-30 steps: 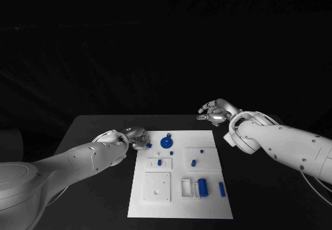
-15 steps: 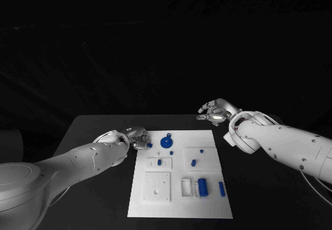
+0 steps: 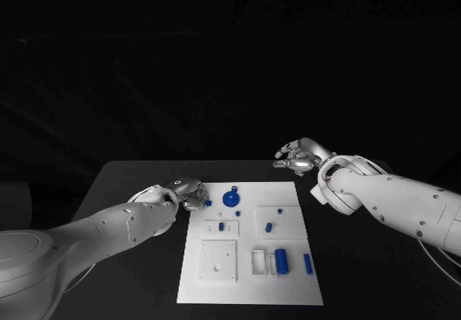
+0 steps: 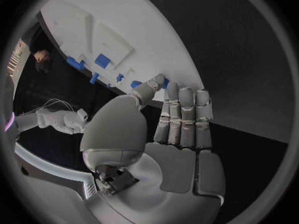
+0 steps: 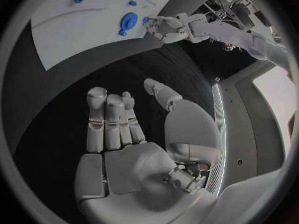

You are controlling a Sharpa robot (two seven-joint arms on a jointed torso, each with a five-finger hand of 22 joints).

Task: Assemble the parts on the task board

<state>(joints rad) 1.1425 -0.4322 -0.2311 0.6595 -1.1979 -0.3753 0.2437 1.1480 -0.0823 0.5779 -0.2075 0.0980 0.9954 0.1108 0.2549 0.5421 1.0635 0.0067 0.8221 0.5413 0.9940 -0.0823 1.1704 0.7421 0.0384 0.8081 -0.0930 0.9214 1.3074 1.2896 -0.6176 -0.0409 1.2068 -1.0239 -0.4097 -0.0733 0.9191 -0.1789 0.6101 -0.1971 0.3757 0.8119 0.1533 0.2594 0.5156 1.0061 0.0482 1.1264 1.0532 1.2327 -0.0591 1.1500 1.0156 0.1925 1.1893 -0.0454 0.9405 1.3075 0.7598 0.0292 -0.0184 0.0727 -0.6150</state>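
left hand (image 3: 189, 194) seemingly pinching blue part (image 3: 206, 202)

Flat white rectangular task board (image 3: 291, 280) on matte black table (image 3: 134, 177); small parts on the board deep blue, incl. round blue disc (image 3: 230, 198) near its far edge; both silver many-fingered hands, left (image 3: 190, 193) and right (image 3: 299, 157), on glossy white arms

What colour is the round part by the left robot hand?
Blue; the round part shows best in the head view.

Left hand (image 3: 190, 193) perhaps touching task board (image 3: 252, 267)
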